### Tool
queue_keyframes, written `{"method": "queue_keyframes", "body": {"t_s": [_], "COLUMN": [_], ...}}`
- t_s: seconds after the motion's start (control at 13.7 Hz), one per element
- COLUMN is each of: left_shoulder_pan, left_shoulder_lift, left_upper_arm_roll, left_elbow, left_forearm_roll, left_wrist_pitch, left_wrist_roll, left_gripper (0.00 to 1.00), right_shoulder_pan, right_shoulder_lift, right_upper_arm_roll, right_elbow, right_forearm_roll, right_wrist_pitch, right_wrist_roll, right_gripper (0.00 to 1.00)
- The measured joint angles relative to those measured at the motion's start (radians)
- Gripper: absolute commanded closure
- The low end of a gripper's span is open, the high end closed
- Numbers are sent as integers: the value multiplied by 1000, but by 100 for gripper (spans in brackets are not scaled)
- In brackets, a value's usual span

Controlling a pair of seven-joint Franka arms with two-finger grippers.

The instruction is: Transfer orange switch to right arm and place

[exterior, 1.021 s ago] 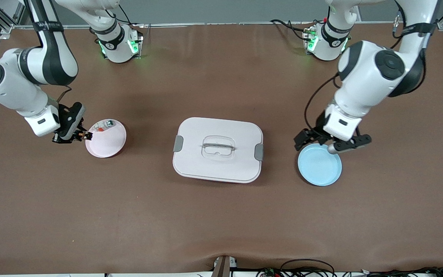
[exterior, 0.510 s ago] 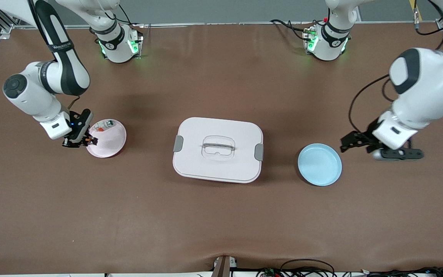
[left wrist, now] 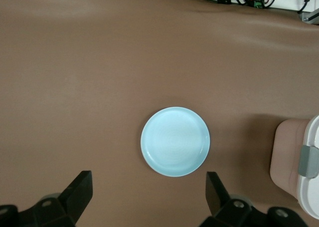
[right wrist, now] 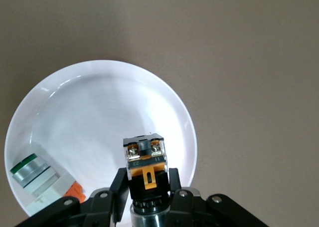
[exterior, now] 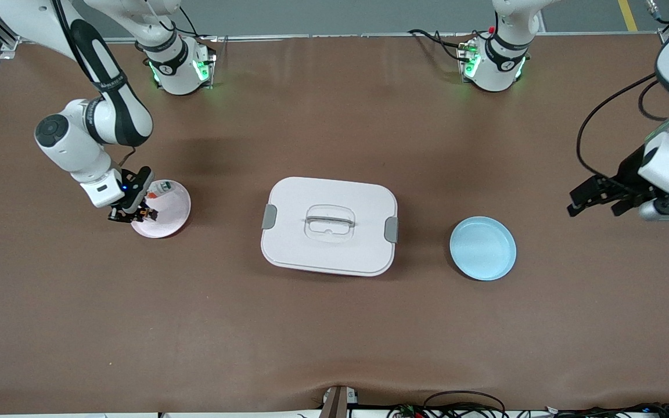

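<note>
Gripping the orange switch [right wrist: 145,162] between closed fingers [right wrist: 119,187], the right gripper [exterior: 137,213] is hanging just over the rim of the pink plate [exterior: 169,223], at the edge toward the right arm's end of the table. In the right wrist view the switch is sitting upright in the jaws, black body with two screw terminals on top and the orange section below, and it is showing over the plate's inner surface near the rim. A small whitish part with green and red-orange bits [right wrist: 42,183] is lying in the same plate, against the rim, apart from the held switch.

The left gripper [exterior: 619,200] is hanging over bare table toward the left arm's end, with its fingers [left wrist: 77,189] spread wide and holding nothing. The left wrist view is showing the light blue plate [left wrist: 175,141] between the two open fingers, lying flat on the brown table [exterior: 334,325].

A white lidded container [exterior: 329,225] with grey side clips and a clear handle on top is sitting in the middle of the table, between the pink plate and the blue plate, well apart from both.
</note>
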Motion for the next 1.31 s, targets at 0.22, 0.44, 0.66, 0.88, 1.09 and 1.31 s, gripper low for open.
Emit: {"method": "queue_keyframes", "body": {"t_s": [0.22, 0.44, 0.66, 0.88, 1.09, 1.31], "left_shoulder_pan": [7, 8, 12, -23, -235, -435], "left_shoulder_lift": [-40, -43, -42, -42, -42, -41], "left_upper_arm_roll": [-3, -7, -6, 15, 220, 420], "left_elbow": [0, 10, 17, 17, 17, 17], "left_forearm_roll": [0, 0, 0, 0, 0, 0], "left_wrist_pitch": [-17, -16, -16, -16, -16, -21], "left_wrist_roll": [0, 0, 0, 0, -2, -2], "left_gripper": [0, 0, 0, 0, 0, 0], "right_shoulder_pan": [0, 0, 0, 0, 0, 0], "right_shoulder_lift": [20, 36, 51, 60, 66, 77], "right_upper_arm_roll": [2, 10, 27, 31, 31, 32], "right_elbow": [-1, -2, -2, -2, -2, -2], "right_forearm_roll": [5, 25, 47, 50, 51, 51], "right_wrist_pitch": [18, 38, 53, 63, 65, 65], "right_wrist_roll": [0, 0, 0, 0, 0, 0], "right_gripper": [100, 100, 100, 100, 100, 100]}}
